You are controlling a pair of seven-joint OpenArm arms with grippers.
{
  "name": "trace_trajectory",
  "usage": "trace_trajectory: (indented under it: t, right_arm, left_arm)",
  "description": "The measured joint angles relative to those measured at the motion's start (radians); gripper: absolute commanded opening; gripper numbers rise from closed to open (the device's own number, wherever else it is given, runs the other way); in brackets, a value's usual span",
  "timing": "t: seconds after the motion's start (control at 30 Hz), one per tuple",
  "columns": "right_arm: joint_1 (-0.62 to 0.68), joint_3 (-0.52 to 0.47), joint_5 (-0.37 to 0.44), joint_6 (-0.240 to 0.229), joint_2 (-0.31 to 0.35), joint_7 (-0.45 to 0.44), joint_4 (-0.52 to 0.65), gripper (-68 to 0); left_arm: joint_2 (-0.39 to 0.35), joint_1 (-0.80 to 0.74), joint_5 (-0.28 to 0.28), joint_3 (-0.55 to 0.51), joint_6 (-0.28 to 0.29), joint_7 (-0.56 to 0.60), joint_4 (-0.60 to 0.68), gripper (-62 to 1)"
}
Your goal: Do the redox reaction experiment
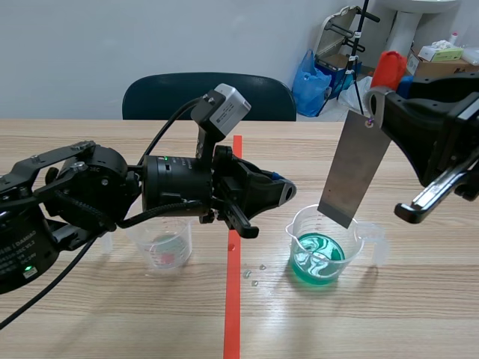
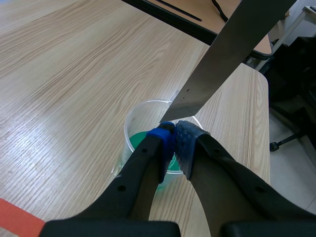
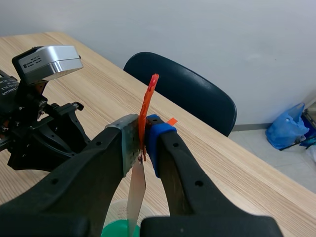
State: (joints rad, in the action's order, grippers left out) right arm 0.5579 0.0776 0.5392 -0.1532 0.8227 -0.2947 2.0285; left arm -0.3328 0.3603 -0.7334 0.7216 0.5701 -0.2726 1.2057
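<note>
A grey metal strip [image 1: 354, 170] hangs tilted from my right gripper [image 1: 374, 105], which is shut on its top end beside an orange tag [image 1: 389, 67]. The strip's lower end sits at the rim of a clear beaker of green liquid [image 1: 323, 256], above the liquid. In the right wrist view the strip [image 3: 136, 192] is pressed between the fingers [image 3: 129, 143], with the orange tag [image 3: 148, 98] sticking up. My left gripper [image 1: 283, 191] is shut on nothing, just left of the beaker. In the left wrist view its tips [image 2: 174, 136] meet over the beaker [image 2: 134, 129], close under the strip [image 2: 222, 54].
A second clear beaker [image 1: 166, 247] with faint residue stands under the left arm. Small droplets [image 1: 254, 277] lie beside the red tape line [image 1: 233, 307]. A dark chair [image 1: 209, 96] stands behind the table, and bags and boxes [image 1: 314, 78] sit at the back right.
</note>
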Motion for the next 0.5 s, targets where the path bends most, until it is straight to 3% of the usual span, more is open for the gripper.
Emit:
trace_trajectory:
  t: [0.5]
  right_arm:
    - [0.0, 0.0, 0.0, 0.0, 0.0, -0.004, 0.0, -66.2]
  left_arm:
    - [0.0, 0.0, 0.0, 0.0, 0.0, 0.005, 0.0, -58.3]
